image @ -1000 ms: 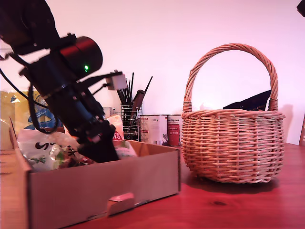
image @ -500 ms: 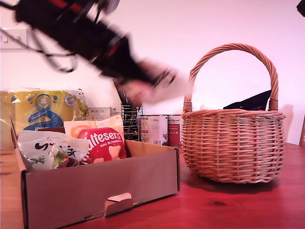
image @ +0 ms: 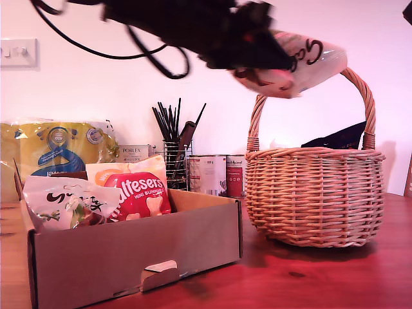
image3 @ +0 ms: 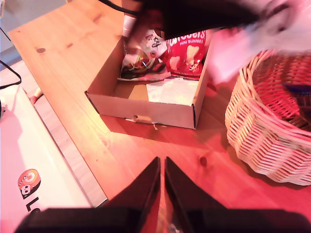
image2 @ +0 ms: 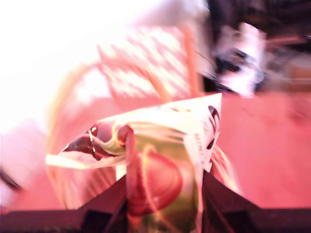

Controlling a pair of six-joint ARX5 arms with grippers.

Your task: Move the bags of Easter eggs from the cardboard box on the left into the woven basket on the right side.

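My first gripper (image: 273, 61) is shut on a white bag of Easter eggs (image: 299, 61) with green-red print (image2: 160, 165). It holds the bag in the air beside the top of the woven basket's handle (image: 360, 84). The woven basket (image: 315, 196) stands at the exterior view's right, and a dark bag (image: 338, 137) pokes out of it. The cardboard box (image: 129, 254) at the exterior view's left holds an orange-red Maltesers bag (image: 138, 193) and a white bag (image: 64, 203). My second gripper (image3: 162, 167) is shut on nothing, high above the table between the box (image3: 146, 109) and the basket (image3: 262, 136).
Behind the box stand a yellow-and-blue multipack (image: 58, 148), a black wire utensil holder (image: 175, 161) and two tins (image: 215, 174). The first arm's cables (image: 148, 51) hang at the top of the exterior view. In the second wrist view the wooden table ends at an edge (image3: 63, 150).
My first gripper rose out of the cardboard box with the white bag and swung towards the exterior view's right, ending up by the basket's handle. The Maltesers bag is now uncovered.
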